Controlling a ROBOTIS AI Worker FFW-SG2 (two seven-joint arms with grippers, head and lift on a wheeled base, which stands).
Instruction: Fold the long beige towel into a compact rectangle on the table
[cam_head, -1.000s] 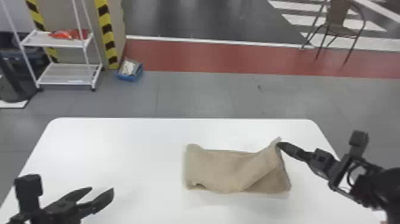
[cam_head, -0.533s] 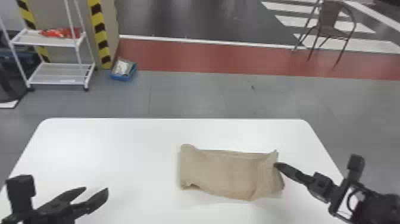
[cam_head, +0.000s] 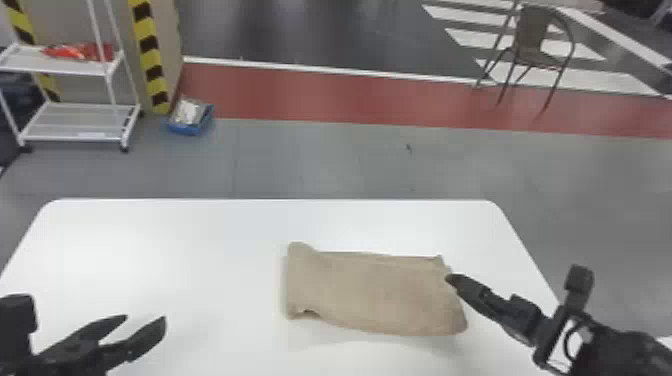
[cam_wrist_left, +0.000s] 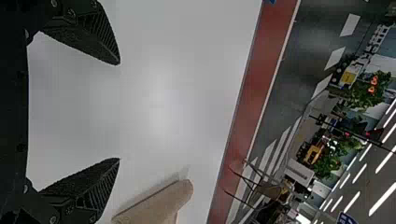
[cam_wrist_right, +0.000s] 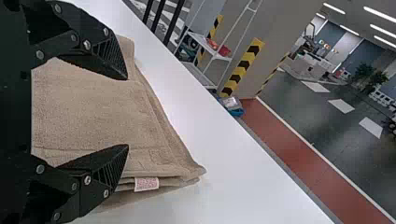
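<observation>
Lying folded, the towel rests right of centre on the table; we can't make out the print on its label. Our right gripper is spread wide beside it; a low sweep could snag the top layer, skewing our fold. Our left gripper is wide too, well apart.

Head camera faces forward, down; 2 wrist cameras sit nearer (all share the table).
</observation>
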